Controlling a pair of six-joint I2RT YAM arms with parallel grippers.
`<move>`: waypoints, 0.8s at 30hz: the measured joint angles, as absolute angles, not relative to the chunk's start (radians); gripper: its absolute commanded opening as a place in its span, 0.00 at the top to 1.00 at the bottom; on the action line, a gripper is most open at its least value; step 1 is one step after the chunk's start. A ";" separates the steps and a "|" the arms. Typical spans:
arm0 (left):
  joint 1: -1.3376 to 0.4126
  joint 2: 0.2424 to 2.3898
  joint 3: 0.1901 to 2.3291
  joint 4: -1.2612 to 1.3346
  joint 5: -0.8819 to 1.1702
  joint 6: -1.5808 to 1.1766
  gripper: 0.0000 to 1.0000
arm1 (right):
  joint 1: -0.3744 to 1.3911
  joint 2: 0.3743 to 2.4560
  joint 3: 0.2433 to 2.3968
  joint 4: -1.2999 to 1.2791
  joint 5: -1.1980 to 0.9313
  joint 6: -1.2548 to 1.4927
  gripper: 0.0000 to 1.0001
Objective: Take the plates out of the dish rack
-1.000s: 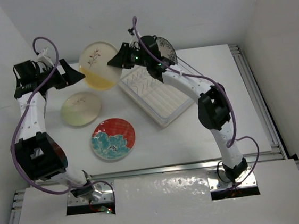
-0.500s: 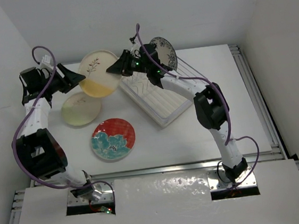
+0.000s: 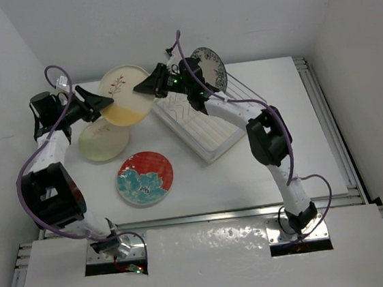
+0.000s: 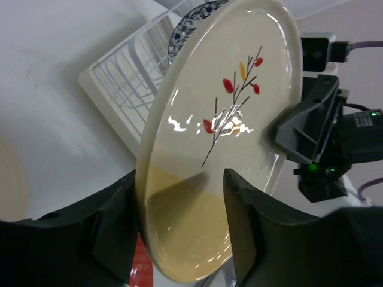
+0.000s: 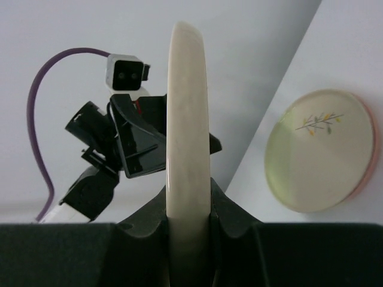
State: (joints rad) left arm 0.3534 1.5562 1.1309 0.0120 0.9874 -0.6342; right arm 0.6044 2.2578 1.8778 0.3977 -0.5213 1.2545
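Observation:
My right gripper is shut on the rim of a cream plate with a twig motif and holds it tilted in the air, left of the dish rack. In the right wrist view the plate's edge stands clamped between the right gripper's jaws. My left gripper is open, its fingers on either side of the plate's opposite rim; one finger is at the back and the other stands off the face. A blue-and-white plate stands upright in the rack.
A pale cream plate and a red-and-teal floral plate lie flat on the table left of the rack. The side wall is close behind my left arm. The two grippers face each other across the held plate.
My left gripper has moved right, and its open fingers now straddle the held plate's rim. My right gripper has carried the plate slightly left and lower.

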 measured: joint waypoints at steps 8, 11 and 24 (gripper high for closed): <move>0.366 1.558 1.126 0.108 1.051 -0.734 0.91 | 0.598 2.314 1.887 0.497 -0.553 1.370 1.00; 0.371 1.558 1.139 0.113 1.107 -0.814 1.00 | 0.584 2.314 1.882 0.501 -0.584 1.396 1.00; 0.536 1.555 1.149 -0.184 1.046 -0.526 1.00 | 0.628 2.278 1.843 0.274 -0.545 1.127 0.01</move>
State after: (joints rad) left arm 0.5362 1.5547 1.1492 -0.1837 1.0462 -0.5262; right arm 0.6281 2.2784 1.8431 0.2737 -0.5453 1.1275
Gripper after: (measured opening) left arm 0.159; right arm 0.970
